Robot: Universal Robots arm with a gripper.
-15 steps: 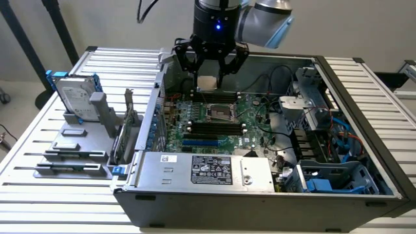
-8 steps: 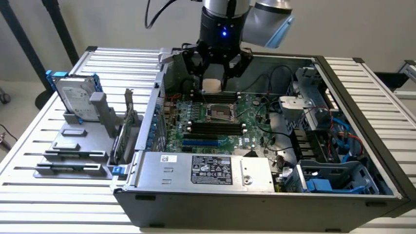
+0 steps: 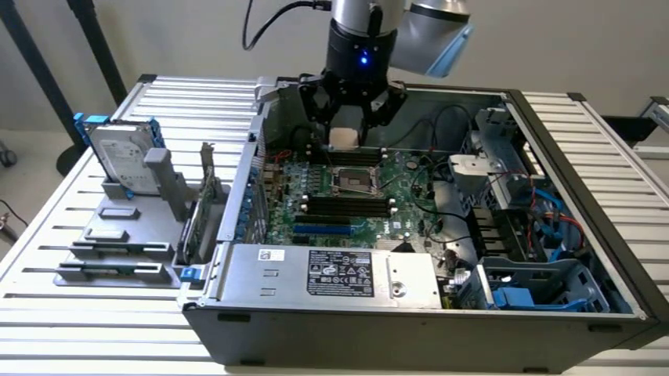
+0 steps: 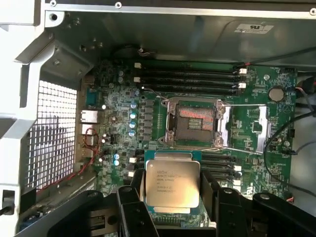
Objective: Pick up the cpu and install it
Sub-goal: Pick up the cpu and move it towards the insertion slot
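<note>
Gripper (image 3: 350,125) hangs inside the open computer case (image 3: 418,337), over the motherboard (image 4: 118,118). Fingers (image 4: 131,207) are closed partway onto the cpu (image 4: 172,183), pinching two opposite edges, metal lid facing the wrist camera. The cpu is held in the air just short of the open socket (image 4: 195,121), clear of the board.

Judgement: a light, rigid, flat chip. The smooth lid is likely slippery and the underside contacts fragile, so an edge grip suits it.

The case also holds cables and a labelled power supply (image 3: 334,274). On the bench (image 3: 52,313), a grey rack (image 3: 115,254) carries a hard drive (image 3: 124,153).
</note>
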